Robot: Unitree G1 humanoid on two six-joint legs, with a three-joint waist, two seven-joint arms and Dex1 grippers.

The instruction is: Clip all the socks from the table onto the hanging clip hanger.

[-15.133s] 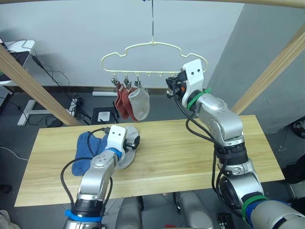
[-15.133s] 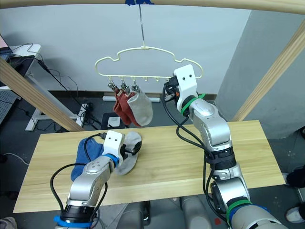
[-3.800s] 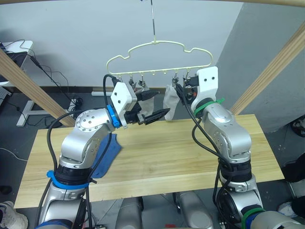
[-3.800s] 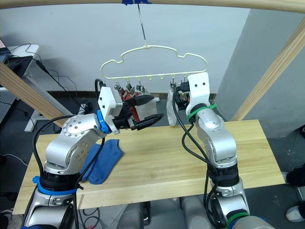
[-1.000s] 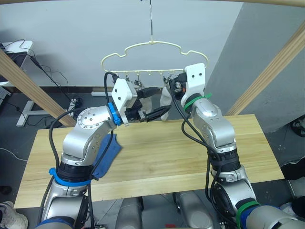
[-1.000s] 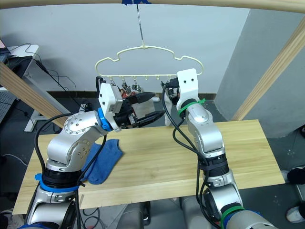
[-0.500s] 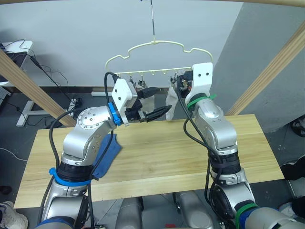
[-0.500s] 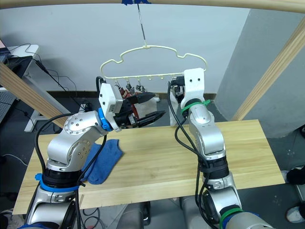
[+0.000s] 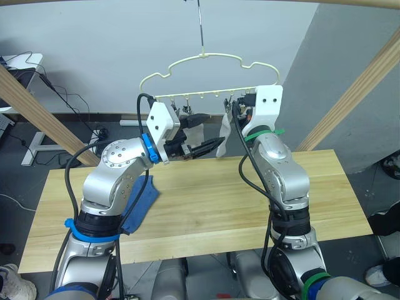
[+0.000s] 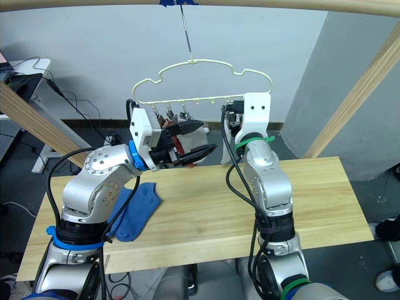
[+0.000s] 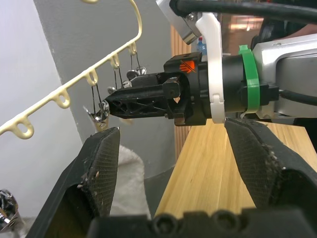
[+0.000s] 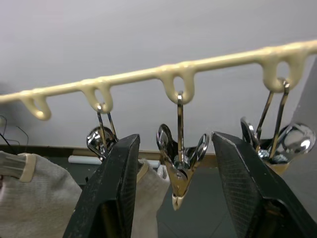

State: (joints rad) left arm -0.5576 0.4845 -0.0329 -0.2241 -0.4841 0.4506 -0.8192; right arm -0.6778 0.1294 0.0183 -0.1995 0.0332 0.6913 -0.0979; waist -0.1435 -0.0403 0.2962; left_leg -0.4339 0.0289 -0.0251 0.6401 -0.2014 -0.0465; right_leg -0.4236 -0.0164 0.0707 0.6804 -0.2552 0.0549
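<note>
The pale yellow-green clip hanger hangs from a long hook over the back of the table. My right gripper is open, with an empty metal clip dangling between its fingers, untouched. A light grey sock is clipped beside that clip, and another grey sock hangs further along. My left gripper is open and empty just below the clips, pointing at the right gripper. Rust red socks show behind it. Blue sock fabric lies on the table's left.
Slanted wooden frame poles stand at the left and right, with a beam across the top. Behind the table are a grey wall, floor cables and a white desk.
Since 15 seconds ago the grey sock has left the table and hangs clipped on the hanger, and my left arm has risen. In the last second the hanger and right gripper swung right.
</note>
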